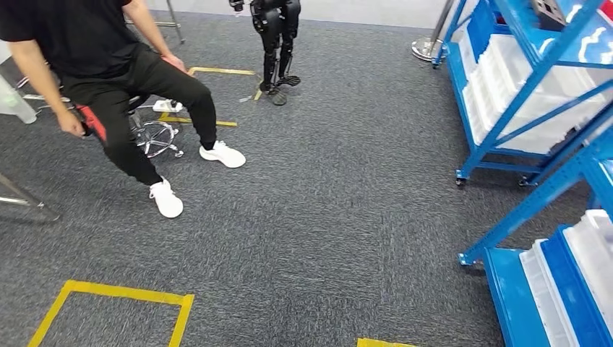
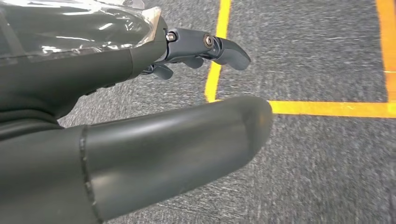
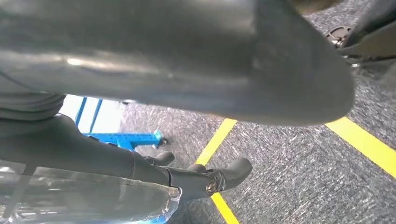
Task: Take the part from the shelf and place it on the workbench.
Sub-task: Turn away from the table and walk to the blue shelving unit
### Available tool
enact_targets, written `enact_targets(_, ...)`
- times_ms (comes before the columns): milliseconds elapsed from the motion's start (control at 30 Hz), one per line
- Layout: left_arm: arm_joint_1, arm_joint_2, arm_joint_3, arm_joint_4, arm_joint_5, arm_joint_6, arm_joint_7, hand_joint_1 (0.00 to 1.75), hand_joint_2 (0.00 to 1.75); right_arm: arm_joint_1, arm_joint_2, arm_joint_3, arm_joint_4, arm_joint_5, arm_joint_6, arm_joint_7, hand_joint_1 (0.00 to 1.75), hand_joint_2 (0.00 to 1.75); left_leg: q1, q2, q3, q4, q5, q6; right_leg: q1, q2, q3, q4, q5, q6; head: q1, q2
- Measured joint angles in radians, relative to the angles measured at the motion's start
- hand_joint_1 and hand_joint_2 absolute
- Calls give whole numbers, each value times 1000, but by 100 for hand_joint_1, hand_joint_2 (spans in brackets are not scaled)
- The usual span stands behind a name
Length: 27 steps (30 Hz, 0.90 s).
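Both our hands hang over carpet holding nothing: left hand [image 2: 187, 93] and right hand [image 3: 205, 140], fingers apart. Can't make out the part; blue shelf [image 1: 520, 94] sits off to our right w/ white bins [image 1: 506, 65]. Risk imo: walking over, we clip the seated person [image 1: 108, 65] or misjudge the turn.

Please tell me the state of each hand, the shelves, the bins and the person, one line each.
left hand: holds nothing, fingers apart, above the carpet.
right hand: holds nothing, fingers apart.
blue shelves: standing, on wheels.
white bins: resting on the shelves.
person: sitting on a stool.
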<state>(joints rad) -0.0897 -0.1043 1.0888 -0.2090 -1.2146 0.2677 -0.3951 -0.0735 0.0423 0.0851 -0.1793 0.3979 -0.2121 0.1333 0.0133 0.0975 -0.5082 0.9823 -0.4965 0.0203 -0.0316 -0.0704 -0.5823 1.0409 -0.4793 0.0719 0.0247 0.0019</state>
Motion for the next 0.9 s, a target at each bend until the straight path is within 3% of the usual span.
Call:
enact_targets(33, -1, 1, 0, 0, 0, 0, 0, 0, 0, -1, 1, -1, 0, 0, 0, -1, 0, 0, -3, 10, 5, 2, -5, -7, 2, -17, 17, -28, 10, -7, -2, 0)
enact_targets(67, -2, 2, 0, 0, 0, 0, 0, 0, 0, -2, 2, -1, 0, 0, 1, -1, 0, 0, -5, 21, 10, 2, -9, -14, 5, -18, 17, -32, 14, -19, -4, 0)
enact_targets(133, -7, 1, 0, 0, 0, 1, 0, 0, 0, -1, 1, -2, 0, 0, 1, -2, 0, 0, 1, 31, 19, 2, -16, -26, 4, 8, 15, -32, 16, -39, -7, 0)
enact_targets(200, -9, 0, 0, 0, 0, 1, 0, 0, 0, -1, 0, -3, 0, 0, 1, -2, 0, 0, 9, -17, 4, 46, -55, -35, 0, 33, 16, -35, 20, -56, -8, 0)
enact_targets(267, -6, 0, 0, 0, -1, 2, 0, 0, 0, -2, 0, -3, 0, 0, 1, -2, 0, 0, 11, -80, -55, 173, -129, -35, 4, 59, 14, -35, 24, -68, -11, 0)
enact_targets(300, -3, 0, 0, 1, -1, 2, 1, 0, 0, -1, 1, -3, 0, 0, 1, -2, 0, 0, 11, -92, -90, 243, -159, -33, 9, 73, 12, -35, 25, -72, -11, 0)
enact_targets(333, -1, 0, 0, 1, -1, 2, 1, 0, 0, -1, 1, -3, 0, 0, 1, -2, 0, 0, 10, -97, -118, 291, -171, -30, 13, 89, 11, -35, 25, -73, -11, 0)
enact_targets(367, 0, 0, 0, 1, -1, 2, 2, 0, 0, 1, 2, -3, 1, 0, 1, -2, 0, 0, 10, -99, -129, 303, -160, -26, 16, 104, 12, -34, 25, -74, -11, 0)
enact_targets(400, 0, 0, 0, 1, -1, 2, 2, 0, 0, 2, 1, -3, 1, 0, 1, -2, 0, 0, 9, -102, -120, 273, -129, -21, 18, 119, 14, -34, 25, -73, -11, 0)
enact_targets(467, 0, 1, 0, 1, 0, 2, 3, 0, 0, 2, 2, -3, 1, 0, 1, -2, 0, 0, 9, -133, -67, 142, -47, -9, 20, 148, 19, -33, 25, -73, -11, 0)
enact_targets(500, 0, 1, 0, 1, 0, 3, 3, 0, 0, 1, 2, -3, 1, 0, 1, -2, 0, 0, 8, -154, -43, 83, -20, -5, 22, 160, 19, -32, 25, -71, -11, 0)
enact_targets(567, 0, 2, 0, 1, -1, 3, 3, 0, 0, -1, 4, -3, 1, 1, 1, -2, 0, 0, 4, -176, -23, 32, -8, 0, 22, 181, 12, -31, 28, -63, -10, 0)
enact_targets(633, -2, 2, 0, 1, -1, 3, 3, 0, 0, 2, 4, -4, 1, 1, 1, -2, 0, 0, 0, -155, -19, 20, -1, 8, 20, 196, 0, -33, 34, -50, -10, 0)
enact_targets(700, -4, 0, 0, 1, 0, 4, 3, 0, 0, 5, 3, -4, 1, 1, 1, -2, 0, 0, 0, -131, -12, 0, 11, 22, 22, 161, -23, -3, 17, -46, -8, 0)
enact_targets(767, -3, 0, 0, 1, -1, 4, 3, 0, 0, 3, 3, -4, 1, 2, 1, -2, 0, 0, -2, -102, -10, -10, 17, 29, 22, 105, -78, 106, -37, -52, -6, 0)
enact_targets(833, -1, 1, 0, 1, -1, 3, 3, 0, 0, 1, 3, -4, 1, 2, 1, -2, 0, 0, -4, -71, -12, -10, 17, 30, 19, 86, -135, 228, -83, -49, -5, 0)
enact_targets(867, -1, 1, 0, 1, -1, 2, 3, 0, 0, 2, 3, -5, 1, 2, 1, -2, 0, 0, -5, -58, -12, -10, 16, 29, 17, 83, -144, 251, -88, -43, -5, 0)
enact_targets(900, -1, 0, 0, 1, -1, 2, 3, 0, 0, 4, 2, -5, 1, 3, 1, -2, 0, 0, -4, -45, -12, -9, 15, 27, 15, 78, -128, 227, -76, -33, -5, 0)
